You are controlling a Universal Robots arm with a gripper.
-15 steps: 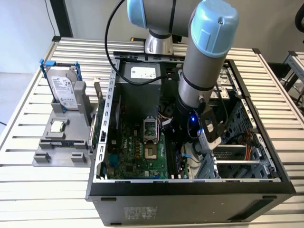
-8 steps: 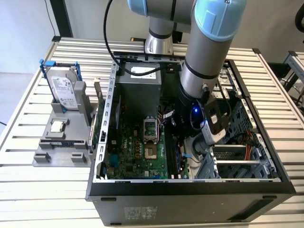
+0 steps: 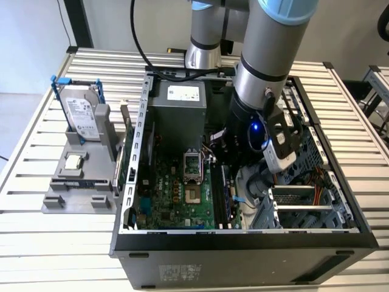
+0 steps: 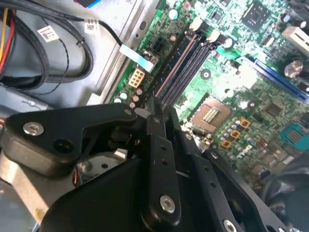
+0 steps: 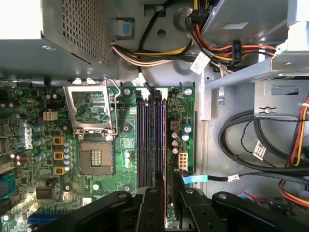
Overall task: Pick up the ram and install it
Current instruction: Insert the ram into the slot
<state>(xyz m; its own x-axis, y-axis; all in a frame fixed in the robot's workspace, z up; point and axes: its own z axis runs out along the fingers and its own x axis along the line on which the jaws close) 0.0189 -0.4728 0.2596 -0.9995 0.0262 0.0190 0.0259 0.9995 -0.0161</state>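
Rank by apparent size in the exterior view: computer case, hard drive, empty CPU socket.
1. Computer case, by far the largest.
2. Hard drive, upright in its grey stand.
3. CPU socket, smallest, though it lies farther inside the case.

The arm (image 3: 267, 67) reaches down into the open computer case (image 3: 243, 243) above the motherboard (image 3: 176, 194).

Gripper (image 4: 153, 116) looks like matte black plastic with shiny metal screws. Motherboard (image 5: 96, 125) is glossy green, and the bench (image 3: 36, 243) is ribbed, brushed metal.

The grey-and-blue jointed robot arm (image 3: 267, 55) is angled steeply downward in the exterior view. The black two-fingered gripper (image 5: 165, 203) is seen closed, fingers nearly together.
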